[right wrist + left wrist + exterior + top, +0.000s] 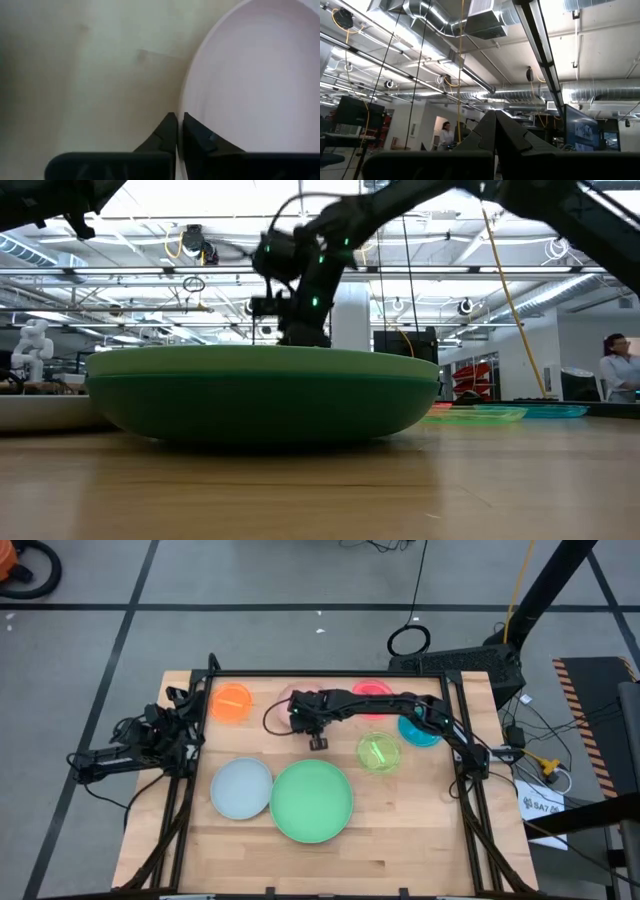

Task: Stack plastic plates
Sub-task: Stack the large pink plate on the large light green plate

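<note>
Filling the foreground of the low view, the large green plate (262, 392) is sitting flat on the wooden table (400, 830), dark green in that view and light green from above (311, 800), so it may be two large plates already nested; this cannot be told for certain. Touching its left edge, the pale blue plate (241, 787) is lying ready as a likely next layer. The small plates are lying apart along the far side: orange (231, 701), red-pink (372, 690), blue (419, 730) and yellow-green (379, 753).

The right gripper (318, 741) is reaching across the far middle of the table, pointing down. Its wrist view is showing the fingers (195, 135) pressed together, tips astride the rim of a pale pink plate (250, 75), apparently pinching the thin edge so that the plate can be lifted and carried to the stack. This plate is largely hidden under the arm from above.

The left gripper (495, 135) is waiting off the table's left edge, jaws closed on nothing, aimed at the ceiling, keeping the workspace free.
</note>
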Robot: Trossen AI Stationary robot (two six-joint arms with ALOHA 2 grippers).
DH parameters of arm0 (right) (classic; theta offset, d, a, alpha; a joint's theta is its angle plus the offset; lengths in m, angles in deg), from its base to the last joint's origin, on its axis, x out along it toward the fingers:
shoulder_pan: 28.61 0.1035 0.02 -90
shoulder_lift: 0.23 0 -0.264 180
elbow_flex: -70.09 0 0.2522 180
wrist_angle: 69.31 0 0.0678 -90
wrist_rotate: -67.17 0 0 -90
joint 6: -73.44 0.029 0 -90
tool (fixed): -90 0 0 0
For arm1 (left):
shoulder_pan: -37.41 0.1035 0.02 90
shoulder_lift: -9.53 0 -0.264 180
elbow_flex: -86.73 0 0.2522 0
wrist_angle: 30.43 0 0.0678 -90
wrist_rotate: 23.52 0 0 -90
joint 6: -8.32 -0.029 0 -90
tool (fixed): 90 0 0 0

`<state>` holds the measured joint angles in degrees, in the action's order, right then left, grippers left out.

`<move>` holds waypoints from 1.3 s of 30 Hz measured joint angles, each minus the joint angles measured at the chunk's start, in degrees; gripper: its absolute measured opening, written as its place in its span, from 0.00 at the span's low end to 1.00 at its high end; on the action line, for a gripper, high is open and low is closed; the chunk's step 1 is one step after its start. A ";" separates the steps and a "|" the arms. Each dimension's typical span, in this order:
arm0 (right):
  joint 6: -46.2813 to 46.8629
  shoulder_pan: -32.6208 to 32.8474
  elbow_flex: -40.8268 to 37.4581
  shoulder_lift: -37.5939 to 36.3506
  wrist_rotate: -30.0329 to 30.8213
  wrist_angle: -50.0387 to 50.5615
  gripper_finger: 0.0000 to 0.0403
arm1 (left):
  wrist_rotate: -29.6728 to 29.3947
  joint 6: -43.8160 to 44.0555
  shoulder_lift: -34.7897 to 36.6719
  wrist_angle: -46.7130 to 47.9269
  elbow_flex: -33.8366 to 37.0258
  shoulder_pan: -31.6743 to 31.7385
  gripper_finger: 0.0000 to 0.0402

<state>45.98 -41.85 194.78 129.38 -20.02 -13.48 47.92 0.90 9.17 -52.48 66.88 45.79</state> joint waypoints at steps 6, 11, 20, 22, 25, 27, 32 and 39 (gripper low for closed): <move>1.63 3.71 0.00 -6.06 0.10 5.29 0.01 | 0.00 0.06 0.00 -0.01 0.00 0.00 0.01; 5.77 8.87 0.00 -10.36 0.07 10.90 0.01 | 0.00 0.44 0.00 -0.01 0.00 0.00 0.01; 16.93 22.21 0.06 -13.01 0.08 14.48 0.01 | 0.00 2.01 0.00 -0.40 0.00 0.00 0.01; 19.92 25.19 0.07 -13.00 0.07 13.65 0.01 | 0.00 2.87 0.00 -0.44 0.00 0.00 0.01; 24.00 29.18 0.04 -12.51 0.24 11.90 0.01 | 0.02 4.41 0.00 -0.44 0.00 0.00 0.01; 26.44 31.39 0.04 -12.46 1.96 10.99 0.01 | 0.18 5.62 0.00 -0.44 0.00 0.00 0.01; 30.99 35.06 0.05 -11.67 4.91 8.97 0.01 | 0.44 7.62 0.00 -0.37 0.00 0.00 0.01; 31.22 36.11 -5.05 -10.78 6.70 2.72 0.01 | 1.11 10.62 0.00 1.14 0.00 0.00 0.01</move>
<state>77.20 -5.74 189.73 118.60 -13.32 -10.76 49.03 11.52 9.17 -51.34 66.88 45.79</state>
